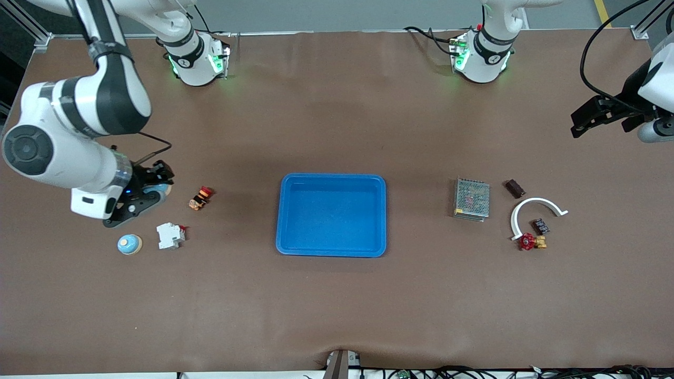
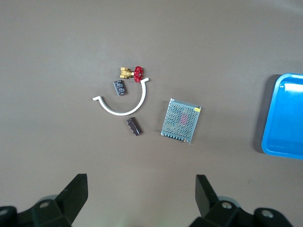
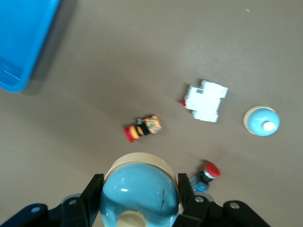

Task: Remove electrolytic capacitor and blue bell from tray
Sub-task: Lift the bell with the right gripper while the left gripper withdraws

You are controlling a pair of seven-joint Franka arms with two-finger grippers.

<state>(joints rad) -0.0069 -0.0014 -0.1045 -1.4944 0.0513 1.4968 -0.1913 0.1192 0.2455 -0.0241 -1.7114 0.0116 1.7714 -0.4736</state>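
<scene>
My right gripper (image 1: 150, 192) is shut on a light blue bell with a cream base (image 3: 139, 194), over the table at the right arm's end. The bell's edge shows in the front view (image 1: 162, 189). A second blue bell (image 1: 129, 244) sits on the table nearer the front camera and shows in the right wrist view (image 3: 262, 121). Two small dark capacitors (image 1: 515, 188) (image 1: 541, 226) lie at the left arm's end and show in the left wrist view (image 2: 134, 126) (image 2: 120, 88). My left gripper (image 1: 587, 120) (image 2: 142, 187) is open and empty, high above the table's end.
A blue tray (image 1: 331, 177) sits mid-table. A metal mesh box (image 1: 472, 198), a white arc (image 1: 532, 202) and a red-handled brass valve (image 1: 529, 242) lie by the capacitors. A white breaker (image 1: 169, 235) and an orange-red button (image 1: 200, 197) lie near the bells. Another red button (image 3: 207, 174) lies under my right gripper.
</scene>
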